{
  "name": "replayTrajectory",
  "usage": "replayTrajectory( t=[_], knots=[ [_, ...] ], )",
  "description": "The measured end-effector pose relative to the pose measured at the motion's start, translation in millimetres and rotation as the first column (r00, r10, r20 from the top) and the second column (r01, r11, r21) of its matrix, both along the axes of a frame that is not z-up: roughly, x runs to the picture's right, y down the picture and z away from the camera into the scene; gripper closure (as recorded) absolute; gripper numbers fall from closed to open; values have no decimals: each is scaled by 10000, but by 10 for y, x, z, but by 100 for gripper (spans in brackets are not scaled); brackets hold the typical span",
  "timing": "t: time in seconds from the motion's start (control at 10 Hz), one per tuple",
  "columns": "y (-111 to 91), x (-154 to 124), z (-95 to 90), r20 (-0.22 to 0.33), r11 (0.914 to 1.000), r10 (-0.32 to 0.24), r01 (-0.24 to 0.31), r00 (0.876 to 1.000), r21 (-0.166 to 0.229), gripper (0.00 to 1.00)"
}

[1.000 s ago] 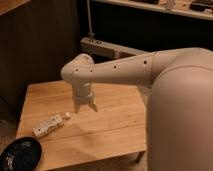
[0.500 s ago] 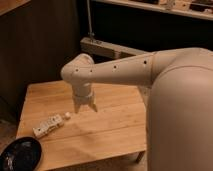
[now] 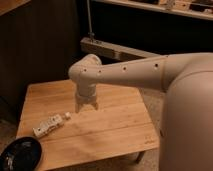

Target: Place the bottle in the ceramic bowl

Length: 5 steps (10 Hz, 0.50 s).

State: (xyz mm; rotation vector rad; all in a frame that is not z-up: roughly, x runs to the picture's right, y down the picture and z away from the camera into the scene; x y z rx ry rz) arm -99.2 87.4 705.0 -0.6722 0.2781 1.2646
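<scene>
Bottle (image 3: 48, 125) lies on the wooden table (image 3: 120, 125), open tool (image 3: 86, 107) hovering near its cap; dark wall (image 3: 40, 45) behind.

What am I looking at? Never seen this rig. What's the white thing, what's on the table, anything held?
It is a mobile robot with one arm. The big white mass at right is that arm seen close up, reaching over a wooden table. One camera looks down past the arm; where it is mounted is unknown. At the arm's end the gripper hangs above the table, fingers open, holding nothing. A small white bottle lies on its side on the table, toward the picture's lower left of the gripper, apart from it. A black bowl sits at the table's near left corner. The bottle is not yet in it.
</scene>
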Motion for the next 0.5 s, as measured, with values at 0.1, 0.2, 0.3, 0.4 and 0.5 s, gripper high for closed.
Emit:
replayTrajectory(
  t=[0.1, 0.2, 0.3, 0.4, 0.5],
  knots=[
    [-28, 24, -19, 1130, 9973, -632, 587, 9916, 431, 35],
    [-61, 51, -51, 2174, 9893, -1322, 1151, 9671, 896, 35],
    [-100, 50, -81, 3105, 9771, -1988, 1634, 9296, 1363, 35],
    [-146, 43, -113, 3927, 9602, -2647, 2032, 8808, 1914, 35],
    [-204, 61, -142, 4589, 9397, -3258, 2298, 8266, 2531, 35]
  ],
)
